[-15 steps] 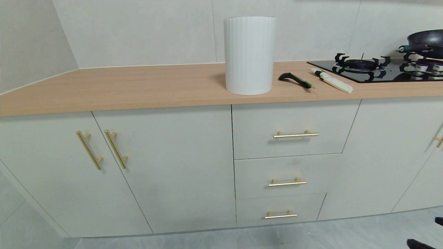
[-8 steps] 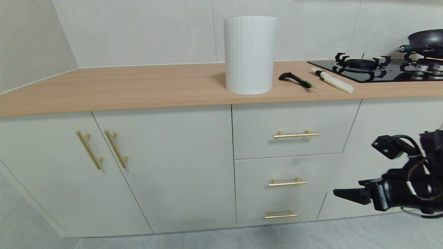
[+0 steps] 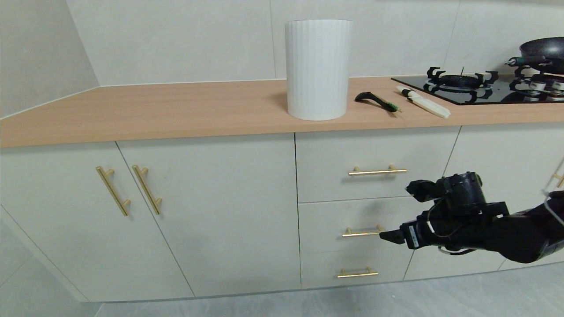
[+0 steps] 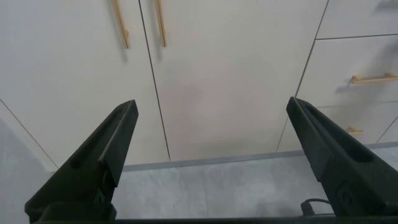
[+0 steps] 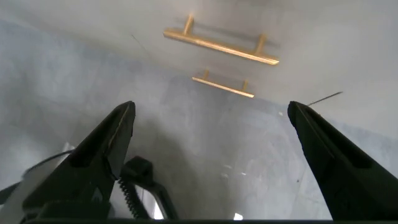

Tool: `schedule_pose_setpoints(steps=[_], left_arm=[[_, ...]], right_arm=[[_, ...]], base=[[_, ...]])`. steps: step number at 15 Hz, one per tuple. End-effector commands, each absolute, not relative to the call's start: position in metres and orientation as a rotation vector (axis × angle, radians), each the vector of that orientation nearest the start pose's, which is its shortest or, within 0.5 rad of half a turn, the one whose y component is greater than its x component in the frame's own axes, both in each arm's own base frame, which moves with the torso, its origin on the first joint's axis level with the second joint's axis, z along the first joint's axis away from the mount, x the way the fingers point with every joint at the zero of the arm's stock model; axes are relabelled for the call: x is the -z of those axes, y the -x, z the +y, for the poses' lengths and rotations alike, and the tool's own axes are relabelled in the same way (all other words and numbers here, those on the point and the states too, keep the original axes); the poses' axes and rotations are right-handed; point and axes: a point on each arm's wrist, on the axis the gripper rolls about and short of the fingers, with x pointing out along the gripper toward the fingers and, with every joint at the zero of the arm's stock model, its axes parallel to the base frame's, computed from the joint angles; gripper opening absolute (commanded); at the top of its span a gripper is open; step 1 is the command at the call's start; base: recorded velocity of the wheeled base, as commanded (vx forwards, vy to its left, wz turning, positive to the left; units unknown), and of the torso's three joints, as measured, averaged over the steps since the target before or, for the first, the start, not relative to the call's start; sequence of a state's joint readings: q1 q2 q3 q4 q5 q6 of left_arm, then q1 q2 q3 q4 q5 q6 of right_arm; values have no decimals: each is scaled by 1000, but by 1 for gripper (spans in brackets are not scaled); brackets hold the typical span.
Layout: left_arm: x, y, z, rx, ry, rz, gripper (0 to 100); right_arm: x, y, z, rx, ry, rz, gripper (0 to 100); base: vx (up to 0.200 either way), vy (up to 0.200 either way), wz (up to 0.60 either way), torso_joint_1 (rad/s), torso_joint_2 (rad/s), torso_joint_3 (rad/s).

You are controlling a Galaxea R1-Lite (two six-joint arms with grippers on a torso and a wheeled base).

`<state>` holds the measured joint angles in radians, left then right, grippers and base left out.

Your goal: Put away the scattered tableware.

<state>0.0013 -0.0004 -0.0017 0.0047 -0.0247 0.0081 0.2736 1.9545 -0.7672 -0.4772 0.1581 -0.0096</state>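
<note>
Right arm has swung in from the lower right edge of the head view toward the drawer stack; camera and tabletop items unchanged. Right hand (image 3: pixel 388 235) is level with the middle drawer, its fingertip still short of the middle drawer handle (image 3: pixel 365 232), not touching it. In its wrist view the right hand (image 5: pixel 211 106) is spread wide, holding nothing, with gold handles ahead. Left hand (image 4: pixel 211 102) is also spread wide and empty, facing the cabinet doors low near the floor.

Both utensils lie on the tabletop (image 3: pixel 176 110), well above the right hand and apart from it, between the white ribbed container (image 3: pixel 317 70) and the hob (image 3: pixel 476 90).

Counts:
- 2 utensils
- 1 container
- 3 drawers, one gold bar handle each
- 2 door handles (image 3: pixel 130 190) side by side on the left cabinet
- 1 pan (image 3: pixel 544 50) on the hob

Black utensil (image 3: pixel 376 100): short, curved dark head, thin handle with a green section, lying flat at an angle, near the container. White utensil (image 3: pixel 423 102): long, pale, with a dark band near its far end, lying flat, just beside the hob's corner. The two are near each other, not touching.
</note>
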Motion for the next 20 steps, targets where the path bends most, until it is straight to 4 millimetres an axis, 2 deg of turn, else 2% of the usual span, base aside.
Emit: schedule_pose_setpoints(steps=[1, 4, 6, 13, 20], left_arm=[[-75, 23, -1, 23, -8, 3, 100], [-75, 23, -1, 23, -8, 3, 100], [-75, 23, -1, 23, -8, 3, 100], [-75, 23, -1, 23, -8, 3, 100], [-75, 23, -1, 23, -8, 3, 100]], right_arm=[[-34, -326, 106, -379, 38, 765, 100], [-11, -345, 110, -284, -7, 632, 100], [0, -351, 111, -250, -4, 606, 100], [19, -379, 118, -144, -89, 564, 100], [41, -389, 121, -92, -68, 576, 100]], base=[[0, 0, 0, 0, 0, 0], [0, 0, 0, 0, 0, 0], [0, 0, 0, 0, 0, 0], [0, 0, 0, 0, 0, 0], [0, 0, 0, 0, 0, 0]])
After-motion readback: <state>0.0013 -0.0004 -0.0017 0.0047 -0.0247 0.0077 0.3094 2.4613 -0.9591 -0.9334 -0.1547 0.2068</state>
